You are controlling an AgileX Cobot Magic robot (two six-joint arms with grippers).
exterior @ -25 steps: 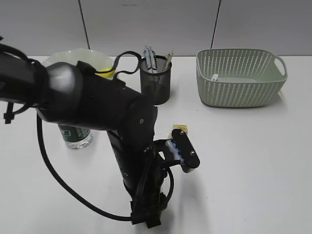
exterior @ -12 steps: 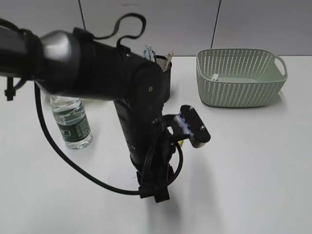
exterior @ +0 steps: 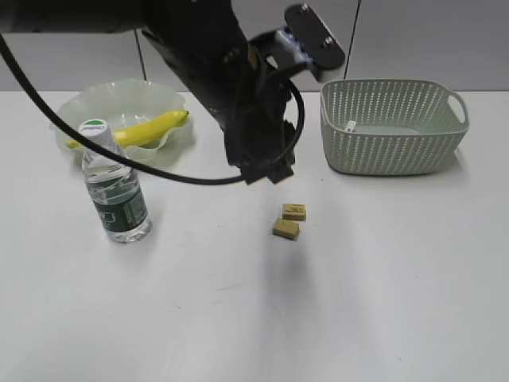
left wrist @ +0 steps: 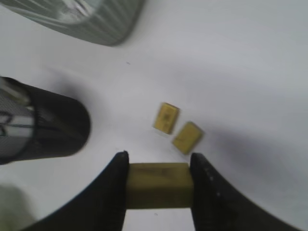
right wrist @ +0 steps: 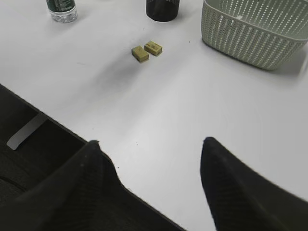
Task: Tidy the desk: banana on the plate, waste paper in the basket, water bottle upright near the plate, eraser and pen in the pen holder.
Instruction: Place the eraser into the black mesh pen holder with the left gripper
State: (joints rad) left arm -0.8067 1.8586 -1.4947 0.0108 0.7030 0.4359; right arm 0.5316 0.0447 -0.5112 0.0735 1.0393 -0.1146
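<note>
The desk (exterior: 413,302) is mostly in order. Taking the pen holder (left wrist: 43,127) as the marker: the basket (exterior: 394,127) stands off to its right, the plate (exterior: 87,107) to its left with the banana (exterior: 147,129) lying in it, and the water bottle (exterior: 115,195) upright just in front of the plate. From the room's side the left arm hides the holder; the left wrist view shows it, pens standing inside, and the right wrist view shows its lower part.

The left gripper (left wrist: 159,185) is raised above the desk and clamped on a yellow eraser (left wrist: 159,185), which sits square between the two black fingers (left wrist: 115,187). In that view the holder's mouth lies to the left of the held piece and a little ahead. Two more erasers (exterior: 290,221) rest on the desk in front of the holder, close beside each other.

The right gripper (right wrist: 151,163) hangs near the front edge of the desk, well away from the holder, jaws spread wide with nothing between them.

To finish this step cleanly, I'd say carry the eraser until it is right over the holder's opening, clear of the standing pens, lower it near the rim, then let go so it doesn't bounce off the mesh edge.
</note>
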